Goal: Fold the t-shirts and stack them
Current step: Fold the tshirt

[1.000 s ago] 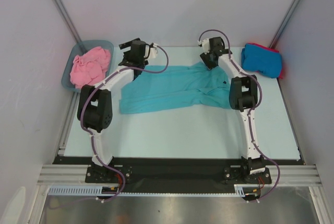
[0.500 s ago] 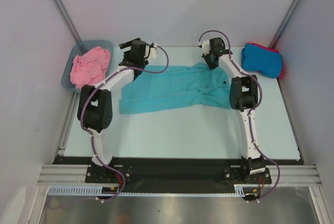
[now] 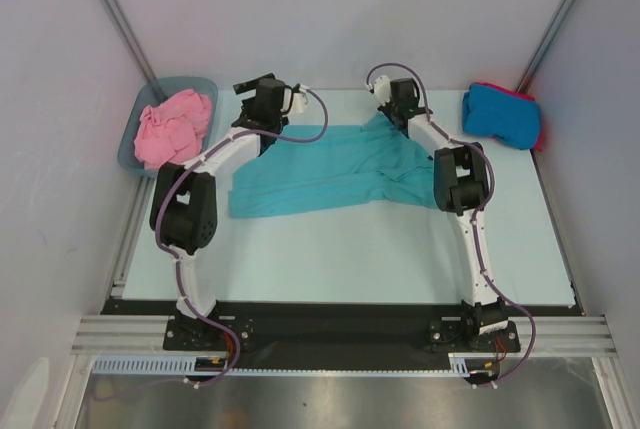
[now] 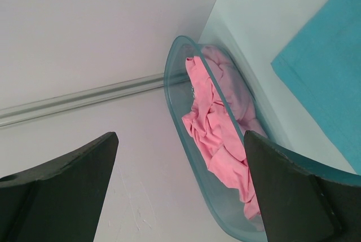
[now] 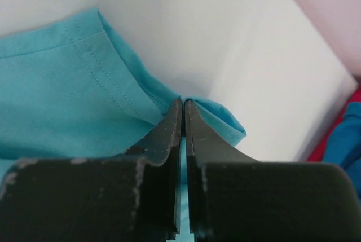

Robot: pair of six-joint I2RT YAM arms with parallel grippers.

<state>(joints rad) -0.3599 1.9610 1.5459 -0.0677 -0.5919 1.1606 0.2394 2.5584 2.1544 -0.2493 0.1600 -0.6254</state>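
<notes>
A teal t-shirt [image 3: 330,171] lies spread across the middle of the table. My right gripper [image 5: 183,106] is shut on its far right edge, pinching a fold of teal cloth [image 5: 84,89]; in the top view that gripper [image 3: 388,109] sits at the shirt's back corner. My left gripper [image 3: 262,109] hovers by the shirt's far left corner, jaws wide open, nothing between them. A pink t-shirt [image 3: 170,127] lies crumpled in the tub [image 4: 186,157]. A folded bright blue t-shirt [image 3: 500,115] rests on a red one [image 3: 540,129] at the back right.
The grey-blue plastic tub [image 3: 128,154] stands at the back left corner against the wall. White walls close in the table on the left, back and right. Both arm bases sit at the near edge.
My right gripper has closed on the teal shirt's far edge and shifted slightly toward the back. The left gripper stays open and has hardly moved.
</notes>
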